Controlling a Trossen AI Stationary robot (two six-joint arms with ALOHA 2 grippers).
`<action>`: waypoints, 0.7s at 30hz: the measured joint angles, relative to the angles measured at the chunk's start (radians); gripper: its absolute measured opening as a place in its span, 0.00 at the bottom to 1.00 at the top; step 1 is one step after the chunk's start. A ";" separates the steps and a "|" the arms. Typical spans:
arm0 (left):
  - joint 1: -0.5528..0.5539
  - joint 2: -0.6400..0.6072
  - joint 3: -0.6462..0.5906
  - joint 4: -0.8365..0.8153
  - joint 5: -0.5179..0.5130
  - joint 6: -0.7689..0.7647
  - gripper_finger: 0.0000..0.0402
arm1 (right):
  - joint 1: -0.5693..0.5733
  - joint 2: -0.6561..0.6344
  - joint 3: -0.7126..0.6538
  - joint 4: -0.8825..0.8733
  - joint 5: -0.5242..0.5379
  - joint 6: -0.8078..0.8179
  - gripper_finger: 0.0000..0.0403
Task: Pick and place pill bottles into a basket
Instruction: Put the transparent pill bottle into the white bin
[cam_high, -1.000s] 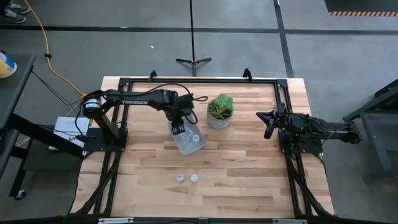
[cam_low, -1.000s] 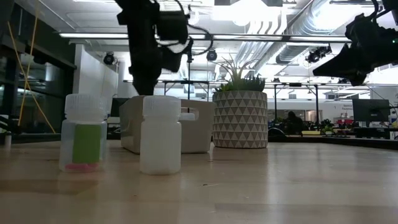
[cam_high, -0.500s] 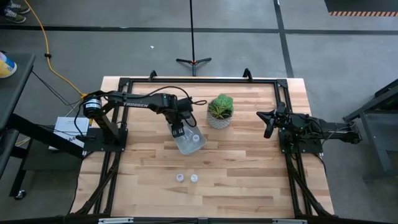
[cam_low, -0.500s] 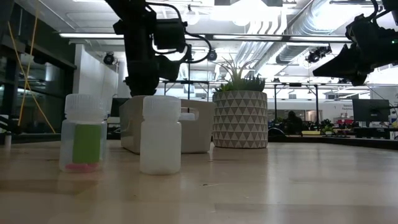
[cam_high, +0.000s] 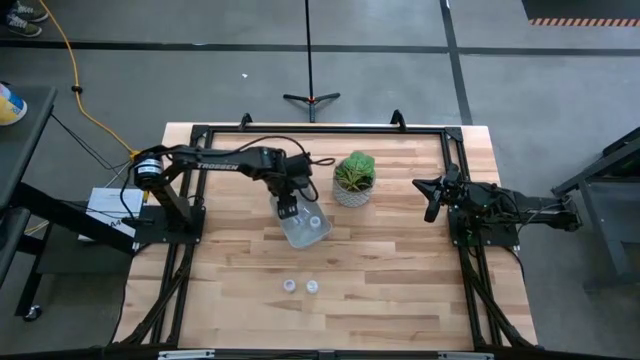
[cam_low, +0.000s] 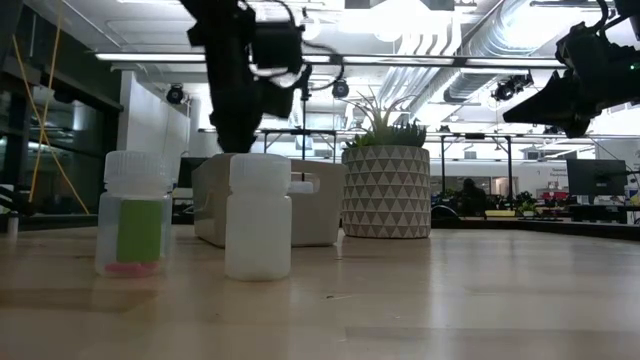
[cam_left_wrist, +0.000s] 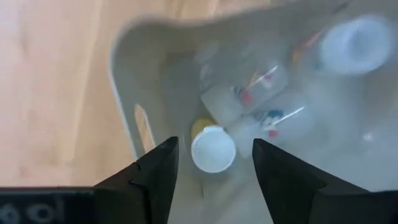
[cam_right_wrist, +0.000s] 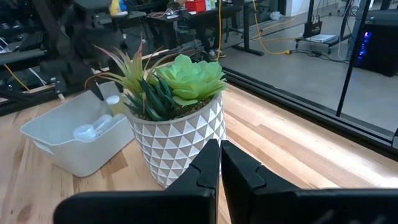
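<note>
The pale translucent basket (cam_high: 303, 226) stands on the table left of centre; it also shows in the low view (cam_low: 315, 205) and the right wrist view (cam_right_wrist: 74, 140). My left gripper (cam_high: 288, 208) hangs open over its far-left end. In the left wrist view its fingers (cam_left_wrist: 214, 168) stand on either side of a white-capped pill bottle (cam_left_wrist: 213, 149) lying in the basket (cam_left_wrist: 124, 93) among others (cam_left_wrist: 354, 43), without touching it. Two pill bottles stand upright on the table nearer the front: a greenish one (cam_low: 133, 213) and a whitish one (cam_low: 259, 216), both also in the high view (cam_high: 289, 286) (cam_high: 312, 286). My right gripper (cam_high: 432, 203) waits shut at the right.
A white patterned pot with a green plant (cam_high: 353, 180) stands just right of the basket, between the two arms. A black frame (cam_high: 320, 128) runs around the table's far and side edges. Bare wood lies around the two standing bottles.
My left gripper has swayed a little toward the table's left edge over the basket and come back. The basket and the two standing bottles have kept still.
</note>
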 joint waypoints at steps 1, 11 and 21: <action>0.000 0.000 0.027 -0.020 0.000 0.002 0.60 | 0.000 0.000 0.000 0.000 0.000 0.000 0.02; -0.131 -0.003 0.207 -0.176 0.161 0.155 0.60 | 0.000 0.000 0.000 -0.022 0.000 0.008 0.02; -0.452 -0.002 0.183 -0.163 0.161 0.204 0.61 | 0.000 0.000 0.000 -0.022 -0.001 0.010 0.02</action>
